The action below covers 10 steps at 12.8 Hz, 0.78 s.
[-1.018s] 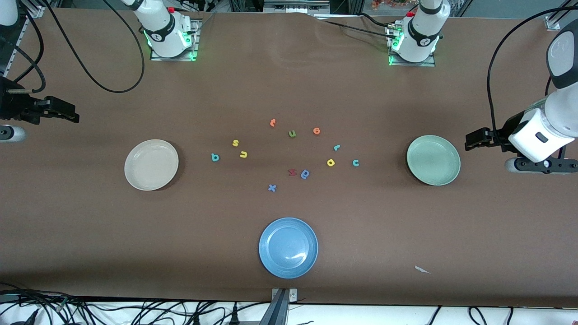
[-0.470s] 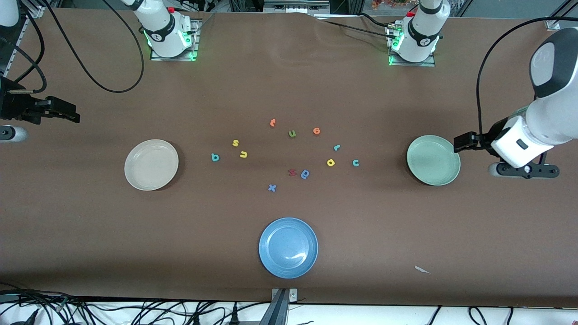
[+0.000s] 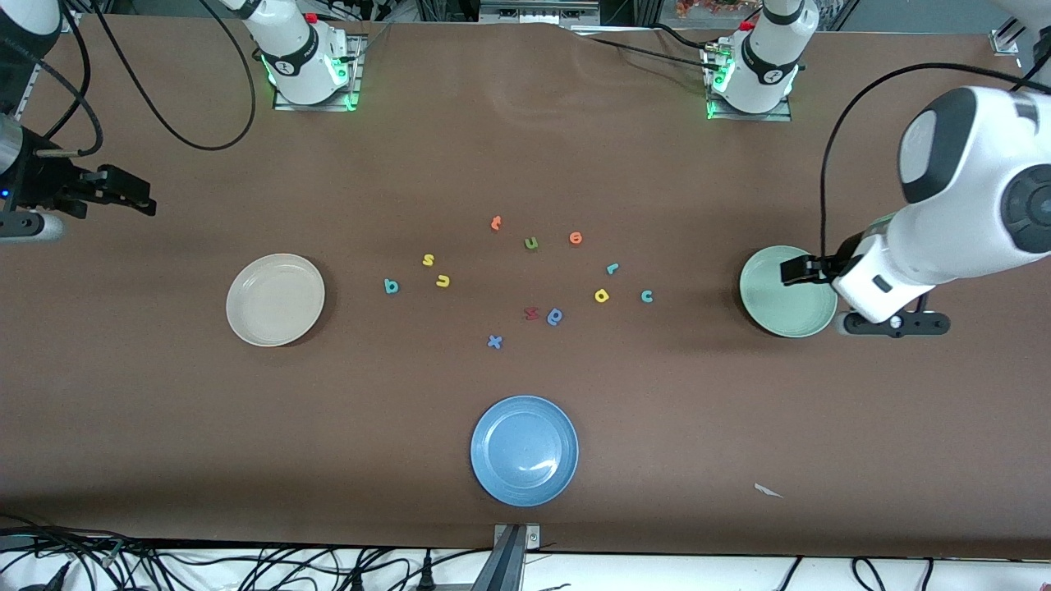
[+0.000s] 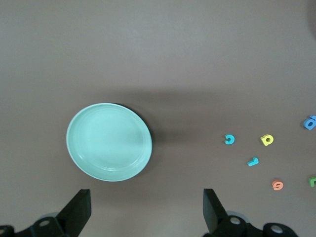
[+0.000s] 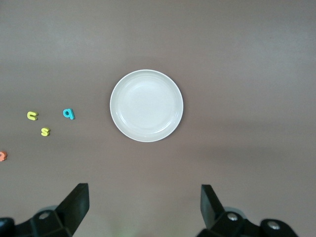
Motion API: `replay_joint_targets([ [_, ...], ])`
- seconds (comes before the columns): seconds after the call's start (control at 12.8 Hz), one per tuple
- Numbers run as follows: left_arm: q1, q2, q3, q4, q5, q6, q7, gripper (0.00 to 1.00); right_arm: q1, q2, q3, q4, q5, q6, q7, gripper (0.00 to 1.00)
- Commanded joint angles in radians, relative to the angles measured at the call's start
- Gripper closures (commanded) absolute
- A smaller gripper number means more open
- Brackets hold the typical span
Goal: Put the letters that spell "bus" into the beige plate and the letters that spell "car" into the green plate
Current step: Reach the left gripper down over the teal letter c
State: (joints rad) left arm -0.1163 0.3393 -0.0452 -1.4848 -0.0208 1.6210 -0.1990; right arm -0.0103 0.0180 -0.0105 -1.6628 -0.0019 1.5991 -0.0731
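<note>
All the letters lie on the desk (image 3: 525,148) between the plates, among them b (image 3: 392,286), u (image 3: 442,281), s (image 3: 428,259) near the empty beige plate (image 3: 275,300); c (image 3: 646,296), a (image 3: 602,295), r (image 3: 612,268) near the empty green plate (image 3: 780,316). Nothing is done yet. The left pincer (image 3: 790,271) hangs wide over the green plate; the right pincer (image 3: 131,197), wide, holds nothing.
</note>
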Motion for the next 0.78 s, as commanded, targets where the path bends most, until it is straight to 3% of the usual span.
replay_joint_targets([
  [0.0,-0.052,0.046,0.007,0.001,-0.031,0.04,-0.106,0.0,0.0,-0.056,0.003,-0.066,0.019,0.032,0.013,0.0],
  [0.16,-0.097,0.081,0.007,-0.034,-0.031,0.112,-0.196,0.0,0.0,-0.056,0.003,-0.066,0.019,0.03,0.013,0.0],
  [0.55,-0.198,0.102,0.007,-0.262,-0.033,0.436,-0.382,0.0,0.0,-0.056,0.004,-0.066,0.019,0.027,0.013,0.0],
  [0.7,-0.226,0.157,0.007,-0.281,-0.033,0.54,-0.434,0.0,0.0,-0.056,0.004,-0.063,0.017,0.032,0.013,0.0],
])
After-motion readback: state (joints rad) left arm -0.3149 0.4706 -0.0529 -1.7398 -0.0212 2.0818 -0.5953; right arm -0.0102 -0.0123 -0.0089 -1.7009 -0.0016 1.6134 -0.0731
